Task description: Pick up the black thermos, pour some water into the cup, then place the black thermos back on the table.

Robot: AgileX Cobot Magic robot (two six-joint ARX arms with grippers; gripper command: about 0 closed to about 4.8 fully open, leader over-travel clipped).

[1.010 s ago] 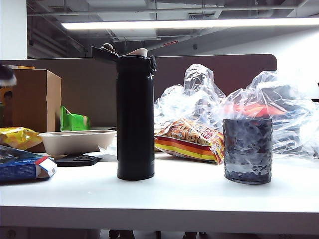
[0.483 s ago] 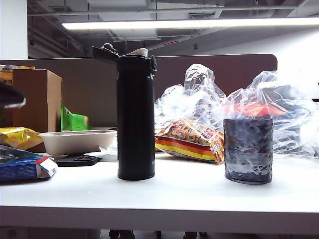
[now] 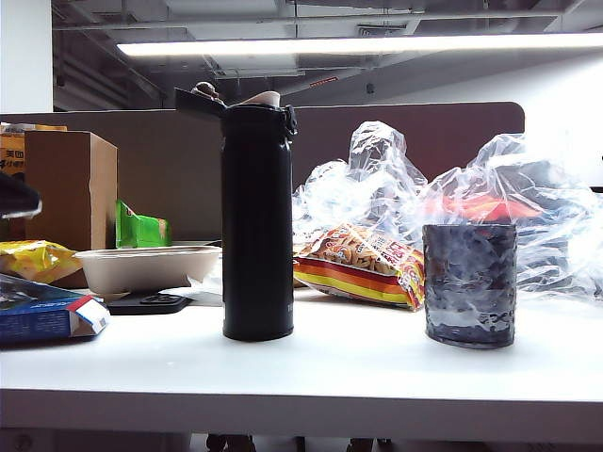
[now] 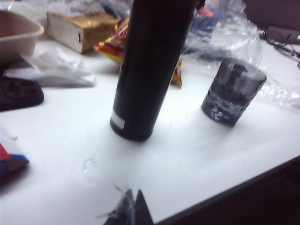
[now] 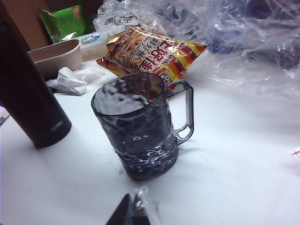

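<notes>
The black thermos [image 3: 257,221] stands upright on the white table [image 3: 358,377], left of centre, with its flip lid open. The cup [image 3: 469,284], a dark dimpled tumbler with a handle, stands to its right, well apart from it. In the left wrist view my left gripper [image 4: 132,206] is shut and empty, hanging back near the table's front edge, short of the thermos [image 4: 150,70] and cup [image 4: 233,91]. In the right wrist view my right gripper [image 5: 136,208] is shut on nothing, just in front of the cup [image 5: 136,129]; the thermos [image 5: 28,103] stands to the cup's left. A dark part of the left arm [image 3: 14,195] shows at the exterior view's left edge.
A beige bowl [image 3: 141,266], a cardboard box [image 3: 71,188], a blue box [image 3: 42,315] and a flat black object [image 3: 146,303] crowd the left. A striped snack bag [image 3: 363,264] and crumpled clear plastic bags [image 3: 490,188] lie behind the cup.
The dark part of the left arm at the exterior view's left edge has sunk lower. Thermos and cup have not moved.
</notes>
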